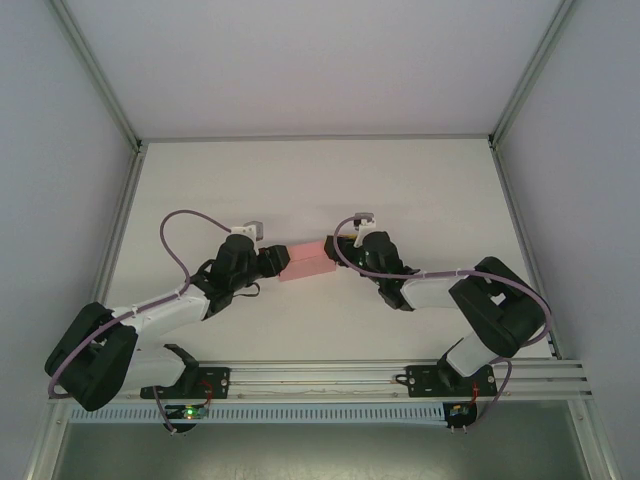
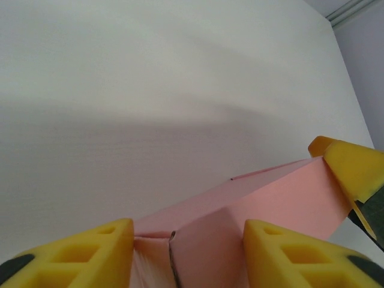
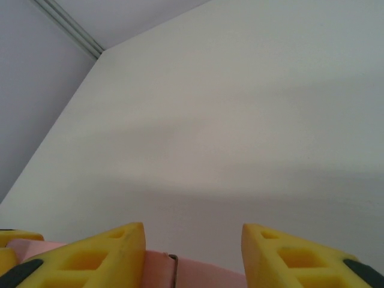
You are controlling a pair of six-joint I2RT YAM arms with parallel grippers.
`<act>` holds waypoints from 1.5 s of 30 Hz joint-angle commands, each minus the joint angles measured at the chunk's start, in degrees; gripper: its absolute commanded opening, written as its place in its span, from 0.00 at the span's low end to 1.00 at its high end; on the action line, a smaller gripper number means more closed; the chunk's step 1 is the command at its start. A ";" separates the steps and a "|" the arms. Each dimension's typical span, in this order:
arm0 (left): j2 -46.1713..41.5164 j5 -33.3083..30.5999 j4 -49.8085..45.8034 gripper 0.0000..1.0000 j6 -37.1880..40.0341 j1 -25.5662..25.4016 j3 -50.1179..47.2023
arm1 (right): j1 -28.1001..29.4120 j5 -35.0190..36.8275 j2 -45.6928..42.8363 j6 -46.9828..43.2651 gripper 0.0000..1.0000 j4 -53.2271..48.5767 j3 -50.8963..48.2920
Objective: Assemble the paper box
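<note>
- Paper box (image 1: 307,260) — salmon-pink and folded up into a small block. It is just below the centre of the top view, raised above the white bench (image 1: 300,180), tilted so its right end sits higher in the frame.
- The left gripper (image 1: 281,263) meets the box's left end and the right gripper (image 1: 338,248) meets its right end, so the box is sandwiched between the two.
- In the left wrist view, the yellow fingers (image 2: 78,255) stand apart in the bottom corners. Pink card fills the whole gap between them, with a dark seam running down at bottom centre.
- Are those fingers clamping the card or clear of it? I cannot tell.
- At the right edge of that view, a yellow fingertip (image 2: 351,168) of the right gripper sits against the box's far corner.
- In the right wrist view the fingers are apart too, with a strip of pink low between them along the bottom edge and bare bench above.
- Grasping or released on this side — I cannot tell that either.
- A purple cable (image 1: 178,250) loops above the left arm in the top view.
</note>
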 commanded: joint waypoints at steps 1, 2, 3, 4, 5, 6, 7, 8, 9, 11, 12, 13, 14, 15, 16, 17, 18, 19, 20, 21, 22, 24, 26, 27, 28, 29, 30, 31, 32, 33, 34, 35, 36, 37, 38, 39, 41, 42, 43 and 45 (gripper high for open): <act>0.54 0.35 -5.09 0.60 2.68 -0.29 2.00 | 0.43 -1.01 0.95 -1.36 0.48 -10.81 1.34; 0.55 0.46 -5.11 0.61 2.87 -0.33 2.29 | 0.43 -1.07 0.91 -1.14 0.50 -10.66 1.90; 0.51 0.43 -5.44 0.66 3.03 -0.30 2.63 | 0.43 -1.56 0.95 -1.26 0.53 -10.54 2.52; 0.46 0.39 -5.80 0.68 3.34 -0.37 3.05 | 0.43 -1.78 0.82 -1.48 0.56 -10.76 3.12; 0.35 0.35 -6.23 0.69 3.75 -0.29 3.47 | 0.39 -1.93 0.72 -1.63 0.57 -10.97 3.65; 0.19 0.01 -6.81 0.71 4.06 -0.33 3.93 | 0.41 -1.80 0.39 -2.06 0.57 -11.52 4.38; -0.06 -0.20 -7.29 0.74 4.37 -0.29 4.31 | 0.43 -1.13 0.01 -2.27 0.57 -12.25 4.89; -0.20 -0.67 -7.88 0.76 4.65 -0.35 4.63 | 0.43 -0.49 -0.40 -2.51 0.59 -12.76 5.26; -0.49 -1.27 -8.51 0.78 4.74 -0.29 4.92 | 0.43 0.27 -1.01 -2.71 0.60 -13.28 5.69; -0.94 -1.36 -9.01 0.83 5.38 -0.29 5.26 | 0.39 1.37 -2.05 -3.18 0.62 -13.58 5.78; -1.17 -1.46 -9.26 0.87 5.47 -0.37 5.31 | 0.34 1.36 -2.41 -3.53 0.64 -13.66 5.82; -1.39 -1.57 -9.36 0.91 5.63 -0.29 5.32 | 0.27 1.27 -2.84 -3.89 0.66 -13.92 5.91; -1.70 -1.89 -9.57 0.94 5.83 -0.29 5.41 | 0.13 0.98 -3.26 -4.46 0.69 -14.27 6.15; -1.98 -2.62 -10.39 1.00 5.94 -0.32 5.79 | -0.01 0.65 -3.69 -5.26 0.71 -14.42 6.42; -2.38 -3.39 -11.15 1.00 6.15 -0.30 6.11 | -0.22 0.36 -4.30 -6.16 0.74 -14.51 6.50; -2.87 -4.52 -12.29 1.00 6.51 -0.33 6.55 | -0.55 -0.25 -4.99 -7.32 0.81 -14.51 6.60; -3.46 -6.01 -13.68 1.00 6.67 -0.32 7.00 | -0.75 -0.86 -5.62 -8.37 0.98 -14.51 6.83; -4.21 -7.88 -15.43 1.00 6.84 -0.29 7.61 | -1.08 -1.96 -6.20 -9.91 0.98 -14.58 7.00; -5.19 -10.27 -17.56 1.00 7.06 -0.33 8.23 | -1.31 -2.24 -6.93 -11.65 0.98 -15.16 7.48; -6.03 -12.25 -19.36 1.00 7.44 -0.29 8.75 | -1.52 -1.41 -7.56 -12.86 0.98 -15.96 7.80; -7.00 -14.31 -20.95 1.00 7.75 -0.33 9.01 | -1.79 -1.81 -8.15 -15.13 0.98 -15.93 7.94; -9.03 -18.85 -24.26 1.00 7.89 -0.30 9.65 | -2.41 -4.55 -9.31 -20.07 0.98 -16.26 8.54; -10.38 -24.06 -28.79 1.00 6.96 -0.29 10.73 | -2.82 -14.59 -10.09 -28.75 0.98 -16.47 9.48; -10.66 -26.32 -30.83 1.00 6.49 -0.30 11.32 | -2.91 -20.13 -10.12 -34.26 0.98 -18.33 10.62; -10.71 -27.96 -32.50 1.00 6.30 -0.25 11.64 | -2.84 -27.89 -9.53 -41.40 0.99 -22.43 12.48; -10.62 -28.95 -33.46 1.00 6.37 -0.19 11.85 | -2.67 -34.97 -8.86 -50.12 0.98 -28.63 14.73; -10.45 -29.71 -34.27 1.00 6.30 -0.07 12.00 | -1.96 -37.83 -8.02 -57.66 0.99 -35.30 17.39; -10.14 -30.35 -35.16 1.00 6.01 0.00 12.12 | -0.94 -38.63 -6.82 -66.50 0.98 -43.48 20.79; -9.93 -30.95 -35.83 1.00 5.92 0.10 12.22 | 0.11 -37.50 -5.51 -72.93 0.98 -50.10 23.81; -9.75 -31.46 -36.45 1.00 5.78 0.12 12.26 | 1.25 -34.75 -4.27 -77.16 0.98 -54.83 26.68; -9.58 -32.05 -37.15 1.00 5.44 0.11 12.31 | 2.36 -31.44 -2.56 -80.83 0.98 -59.44 29.83; -9.57 -32.50 -37.60 1.00 5.32 0.15 12.19 | 3.24 -28.31 -1.18 -82.37 0.98 -62.08 32.40; -9.64 -32.83 -37.88 1.00 5.24 0.20 12.01 | 3.79 -25.77 0.36 -83.72 0.98 -64.17 34.62; -9.72 -33.30 -38.26 1.00 5.02 0.20 11.86 | 4.19 -23.82 2.04 -85.88 0.98 -66.88 37.00; -9.94 -33.79 -38.61 1.00 4.87 0.19 11.62 | 4.34 -22.55 3.56 -87.67 0.98 -69.32 38.85; -10.14 -34.27 -39.02 1.00 4.80 0.19 11.45 | 4.43 -21.74 5.08 -89.57 0.98 -71.90 40.63; -10.74 -35.37 -40.23 1.00 4.67 0.26 11.12 | 4.47 -20.39 8.26 -92.96 0.98 -77.84 44.54; -11.16 -35.92 -40.89 1.00 4.62 0.28 10.91 | 4.43 -19.82 9.54 -94.02 0.98 -79.88 46.07; -11.64 -36.70 -41.55 1.00 4.48 0.40 10.77 | 4.52 -18.67 10.95 -94.43 0.98 -81.33 47.58; -12.78 -37.79 -42.20 1.00 4.49 0.46 10.06 | 4.85 -15.61 12.80 -95.06 0.98 -82.02 49.39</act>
